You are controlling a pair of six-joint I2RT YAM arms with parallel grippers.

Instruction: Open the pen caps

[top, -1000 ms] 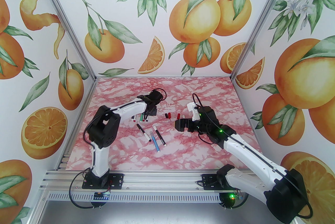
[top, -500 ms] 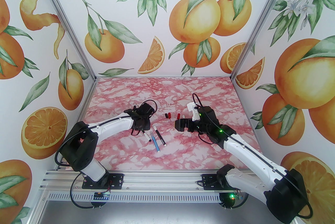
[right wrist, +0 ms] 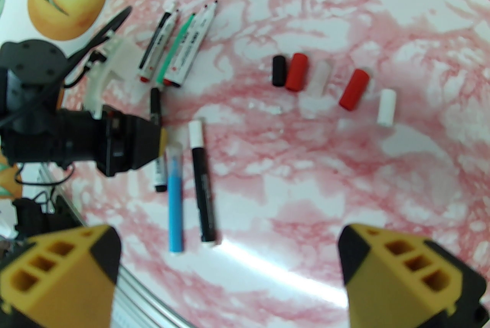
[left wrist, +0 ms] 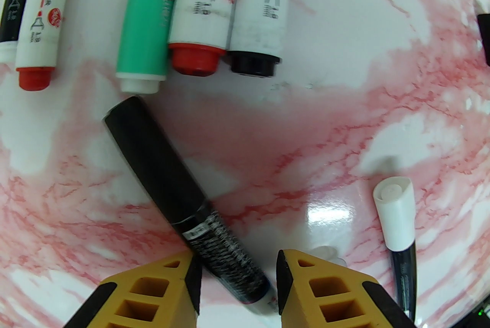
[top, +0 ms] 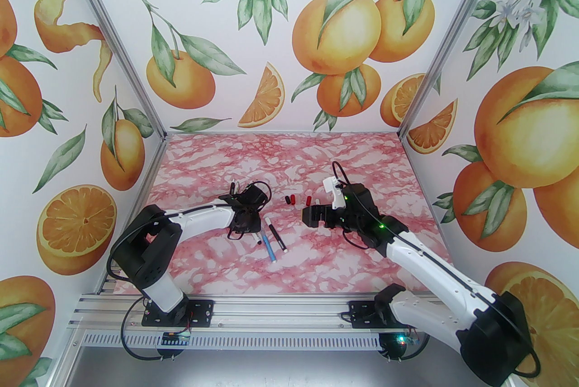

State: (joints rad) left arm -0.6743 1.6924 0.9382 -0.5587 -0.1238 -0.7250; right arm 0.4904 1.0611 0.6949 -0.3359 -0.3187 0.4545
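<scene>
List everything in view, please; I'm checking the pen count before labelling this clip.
Uncapped plastic marker pens: five; three white, one green, one black barrel; side by side, left of centre.
Capped slim plastic pens: three; black-capped, blue with clear cap, black with white cap; nearer than those.
Loose stubby plastic caps: five; black, red, clear, red, white; row at mid-table.
Pink marbled table: one; underneath.
Orange-print walls: three; around it.
Left gripper: one; yellow-black fingers; astride the black-capped pen.
Right gripper: one; yellow-black; open, raised over the table.
</scene>
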